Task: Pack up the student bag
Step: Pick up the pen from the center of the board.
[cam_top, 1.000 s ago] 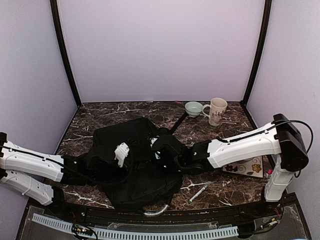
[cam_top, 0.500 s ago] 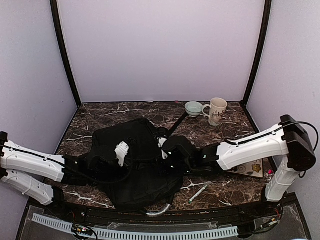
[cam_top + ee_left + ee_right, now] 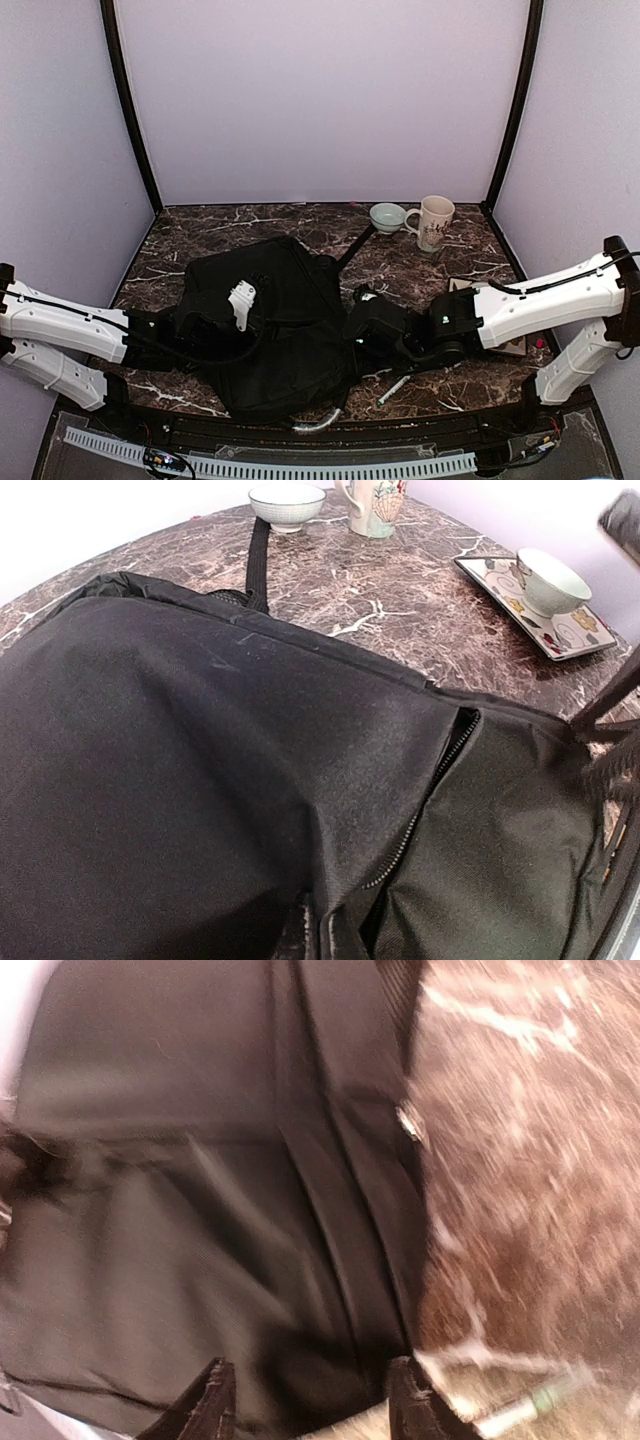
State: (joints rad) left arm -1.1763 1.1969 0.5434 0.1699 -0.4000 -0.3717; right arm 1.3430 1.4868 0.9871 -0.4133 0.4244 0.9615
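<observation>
The student bag (image 3: 265, 345) lies slumped mid-tabletop (image 3: 200, 232). Its soft, limp fabric looks light and likely to sag wherever it is lifted, so the firmer edge by the open zipper (image 3: 425, 800), or farther back the strap (image 3: 352, 245), seems the best hold. The right gripper (image 3: 312, 1400) is at the bag's right edge, jaws spread and empty with cloth just beyond their tips. The left gripper (image 3: 245, 303) rests on top, jaws pressed together, though whether they are pinching fabric is hidden.
</observation>
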